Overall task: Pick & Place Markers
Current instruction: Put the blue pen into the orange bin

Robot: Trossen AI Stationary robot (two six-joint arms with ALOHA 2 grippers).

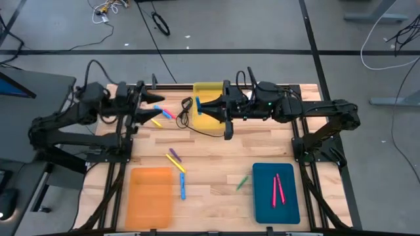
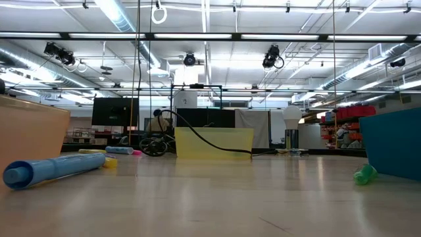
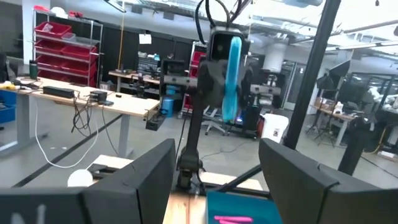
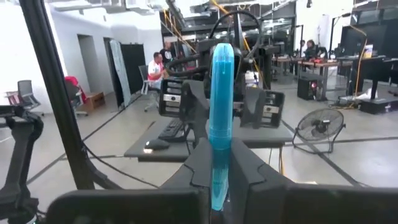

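My right gripper (image 1: 199,107) hovers over the left edge of the yellow tray (image 1: 209,92), shut on a blue marker (image 4: 221,112). That marker also shows in the left wrist view (image 3: 233,71). My left gripper (image 1: 155,108) faces it from the table's left, open and empty (image 3: 217,186), above a yellow, a pink and a blue marker (image 1: 162,115). Loose on the table lie a purple and a yellow marker (image 1: 174,159), a blue one (image 1: 182,187) and a green one (image 1: 243,181). Two pink markers (image 1: 277,189) lie in the teal tray (image 1: 262,196). My right gripper pinches the blue marker's lower half (image 4: 219,163) between its two fingers. The fingers (image 4: 198,171) are about level and point toward the table's left, lying across the marker. The marker stands upright above the fingers, lifted clear of the table and tray.
An orange tray (image 1: 151,193) sits at the near left and the teal tray at the near right. A thin black cable (image 1: 186,108) loops on the table between the two grippers. Bare wood lies in the table's middle (image 1: 216,160).
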